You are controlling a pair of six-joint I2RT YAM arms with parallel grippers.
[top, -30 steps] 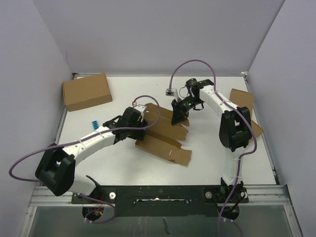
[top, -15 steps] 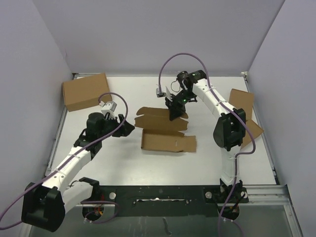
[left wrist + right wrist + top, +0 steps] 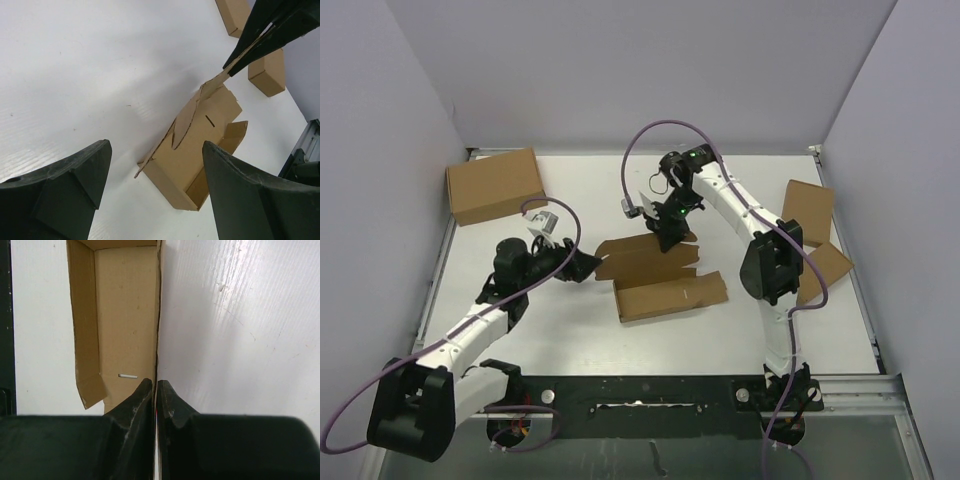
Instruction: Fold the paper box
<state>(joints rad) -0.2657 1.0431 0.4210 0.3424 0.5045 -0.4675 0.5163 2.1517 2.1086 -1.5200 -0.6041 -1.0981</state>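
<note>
The paper box (image 3: pixel 670 295) lay half-folded at the middle of the bench (image 3: pixel 570 345), one long trough already raised and a flat flap reaching toward the upper part of the frame. Over the last second the left arm (image 3: pixel 470 320) had drawn off it to the left, and the left jaws now stood spread with nothing held between them, just beside the box's left end. The left wrist view showed the box's near corner and a flap tip in the gap, with the rest of the box beyond. The right arm (image 3: pixel 720 195) had meanwhile swung leftward and taken the cardboard with it, so the box had turned slightly. The right jaws were shut on the thin edge of the upper flap – in the right wrist view the edge ran straight up from between them. Only that one pinch held the box, then, and the fold looked far from finished – the flaps were still splayed. The left jaws probably needed a fresh hold. The closed carton (image 3: pixel 495 185) sat well apart at upper left.
</note>
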